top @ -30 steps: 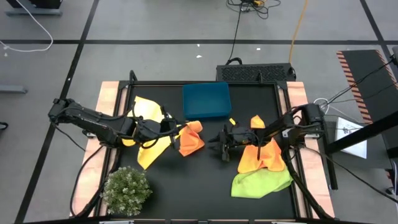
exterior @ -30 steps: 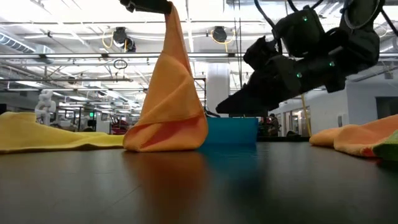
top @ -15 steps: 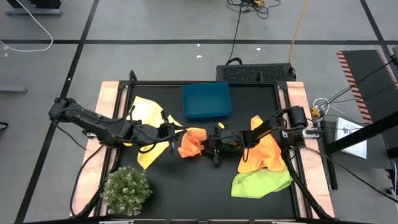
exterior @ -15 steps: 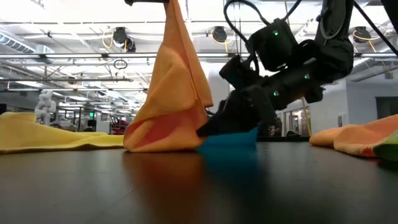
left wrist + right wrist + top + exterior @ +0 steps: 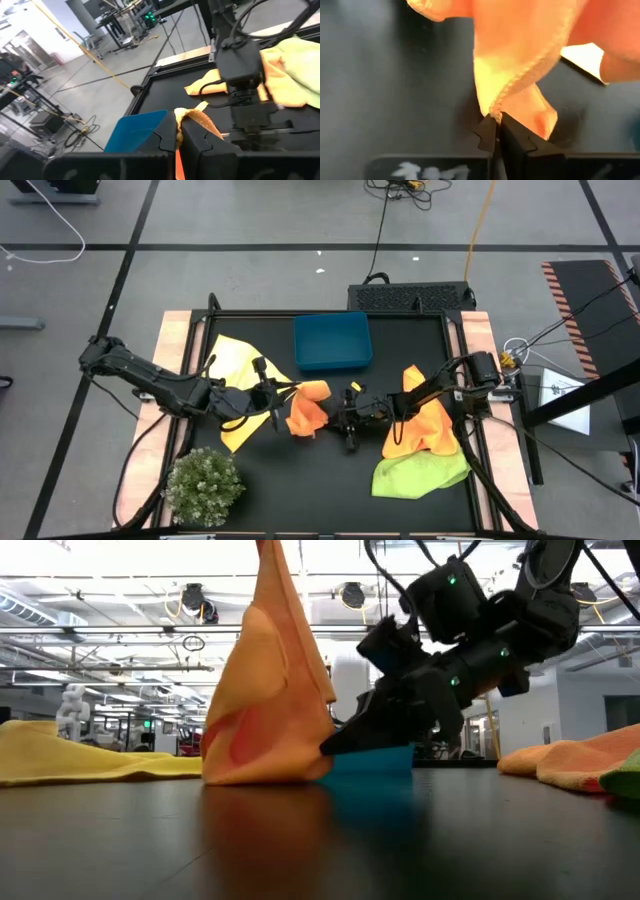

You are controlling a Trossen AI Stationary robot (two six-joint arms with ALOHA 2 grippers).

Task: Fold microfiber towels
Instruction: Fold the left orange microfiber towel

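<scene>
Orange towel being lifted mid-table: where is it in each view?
High view: orange towel at table centre, between the left gripper and right gripper.
Low view: tall orange drape left of centre, its top out of frame.
Left wrist view: an edge pinched in the shut fingers.
Right wrist view: a hem pinched at the fingertips.
Shared landmark: blue bin, behind the towel in the low view.

Legible text, labels, brands, numbers, signs — none in any view. The paper sheet (image 5: 563, 393) lying right of the table carries dark marks, too small to read — no wording can be made out on it.
</scene>
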